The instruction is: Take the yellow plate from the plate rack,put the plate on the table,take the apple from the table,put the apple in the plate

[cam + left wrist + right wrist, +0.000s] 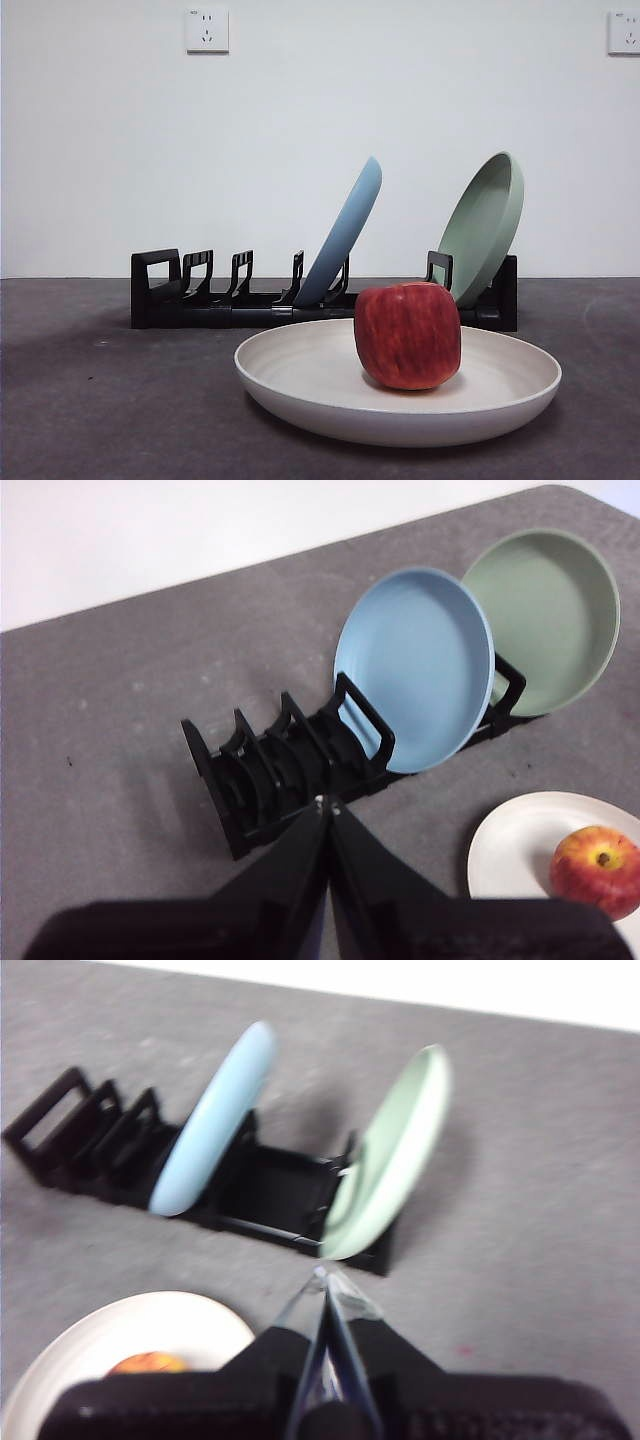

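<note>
Nearest stood the yellow plate (400, 405) on the table (90, 400), in front of the plate rack (230, 300), with the apple (408, 335) inside. It seemed stiff, smooth and light; its rim offered grip. Left gripper (327, 815) and right gripper (326, 1290) were both closed, empty.

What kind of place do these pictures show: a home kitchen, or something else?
Probably a test bench or lab, not a home kitchen. A bare dark grey table stands against a plain white wall with power sockets, and the only tableware is a plate rack and a yellow plate holding an apple.
</note>
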